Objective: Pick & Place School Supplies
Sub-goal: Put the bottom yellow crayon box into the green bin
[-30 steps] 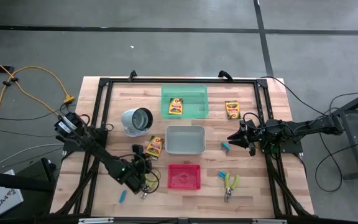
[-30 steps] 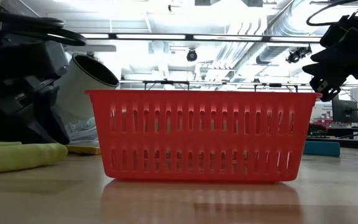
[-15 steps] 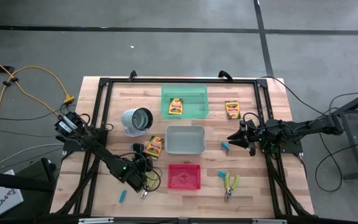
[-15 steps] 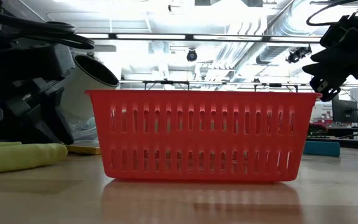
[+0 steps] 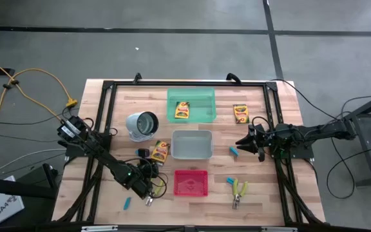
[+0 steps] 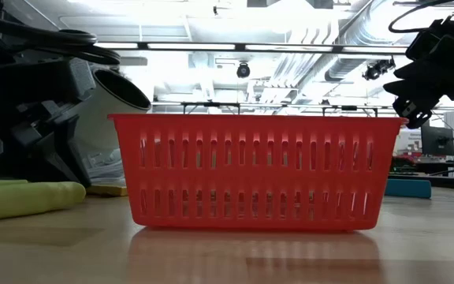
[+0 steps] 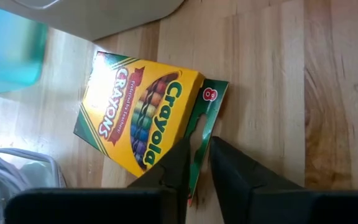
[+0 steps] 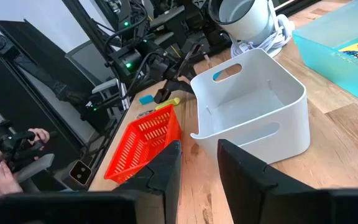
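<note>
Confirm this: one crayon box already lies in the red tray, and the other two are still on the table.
Not right. The crayon box lies in the green tray, not the red tray, as the high view shows. The other two boxes are on the table.

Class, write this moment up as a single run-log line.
left gripper: fingers narrowly apart above crayon box, not gripping | right gripper: open, near blue piece | pliers: on table
</note>
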Robot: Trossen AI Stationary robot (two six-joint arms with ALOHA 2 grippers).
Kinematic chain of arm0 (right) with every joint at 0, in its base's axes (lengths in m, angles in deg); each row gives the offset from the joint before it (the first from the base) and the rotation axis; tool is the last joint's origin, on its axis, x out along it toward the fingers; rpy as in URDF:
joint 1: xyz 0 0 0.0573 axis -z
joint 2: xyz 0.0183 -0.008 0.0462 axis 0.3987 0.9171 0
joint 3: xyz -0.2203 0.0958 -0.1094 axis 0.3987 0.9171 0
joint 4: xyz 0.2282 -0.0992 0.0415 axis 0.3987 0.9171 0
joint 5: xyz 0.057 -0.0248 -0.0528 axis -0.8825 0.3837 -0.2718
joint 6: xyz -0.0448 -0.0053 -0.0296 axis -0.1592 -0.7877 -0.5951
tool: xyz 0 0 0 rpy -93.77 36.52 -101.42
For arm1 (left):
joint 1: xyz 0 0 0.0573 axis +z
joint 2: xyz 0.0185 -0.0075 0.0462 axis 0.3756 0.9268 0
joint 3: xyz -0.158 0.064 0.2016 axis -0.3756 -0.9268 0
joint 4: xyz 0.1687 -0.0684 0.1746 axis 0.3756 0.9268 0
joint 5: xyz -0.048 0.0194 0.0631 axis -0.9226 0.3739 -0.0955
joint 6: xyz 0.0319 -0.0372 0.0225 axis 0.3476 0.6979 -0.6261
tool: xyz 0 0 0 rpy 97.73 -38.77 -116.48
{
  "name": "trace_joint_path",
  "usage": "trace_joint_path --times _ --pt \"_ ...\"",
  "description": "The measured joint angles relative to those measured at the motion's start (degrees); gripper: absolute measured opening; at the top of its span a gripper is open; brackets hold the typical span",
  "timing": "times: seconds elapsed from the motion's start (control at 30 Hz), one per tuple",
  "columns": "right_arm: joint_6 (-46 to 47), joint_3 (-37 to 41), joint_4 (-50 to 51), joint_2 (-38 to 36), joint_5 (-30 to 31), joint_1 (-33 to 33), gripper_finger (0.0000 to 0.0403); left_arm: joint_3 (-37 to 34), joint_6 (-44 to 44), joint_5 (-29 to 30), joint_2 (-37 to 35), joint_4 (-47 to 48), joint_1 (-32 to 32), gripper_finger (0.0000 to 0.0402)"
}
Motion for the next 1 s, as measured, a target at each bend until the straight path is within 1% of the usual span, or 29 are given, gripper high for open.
trace_joint_path --times 0.13,0.63,0.83,1.0 --pt "0.0 0.0 0.0 0.0 0.0 0.0 0.0097 0.0 0.0 0.0 0.0 0.1 0.0 0.0036" --pt "0.0 0.0 0.0 0.0 0.0 0.0 0.0097 0.0 0.2 0.2 0.0 0.2 0.0 0.0032" --pt "0.0 0.0 0.0 0.0 0.0 0.0 0.0097 0.0 0.2 0.1 0.0 0.2 0.0 0.0006" --pt "0.0 0.0 0.0 0.0 0.0 0.0 0.0097 0.0 0.2 0.2 0.0 0.2 0.0 0.0002"
